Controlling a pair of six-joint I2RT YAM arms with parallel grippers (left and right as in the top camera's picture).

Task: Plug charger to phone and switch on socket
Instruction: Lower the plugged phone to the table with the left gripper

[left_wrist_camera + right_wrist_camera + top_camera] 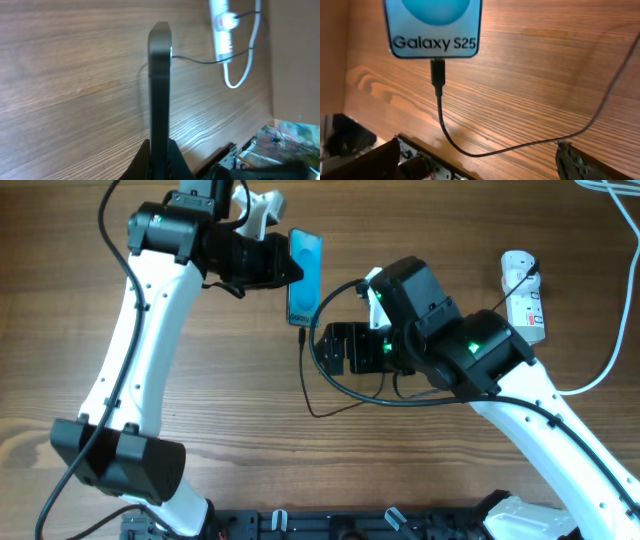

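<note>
- The left hand [288, 266], at upper centre-left of the table [240, 430], is pressed together on the front and back of the phone [306, 275]. It holds the phone raised with its cyan screen turned toward the right arm.
- The charger [438, 72] hangs from the "Galaxy S25" end of the phone. Its dark connector tip looks seated in the port, and its thin black cable loops loosely over the table toward the right.
- The right hand [342, 348] sits just below and right of the phone with its fingers spread, pinching nothing.
- The socket [524, 298], a white power strip, lies well apart at the far right. A white plug is already in it, and a thick white cord [610, 330] curves off beside it.
- The plugging looks done, so passing the phone to the right hand likely comes next. The right hand should stay open to take the phone, while the left hand brings it over.
- The charger's own plug and lead crowd the strip's top, so the hand should press the switch with one fingertip.
</note>
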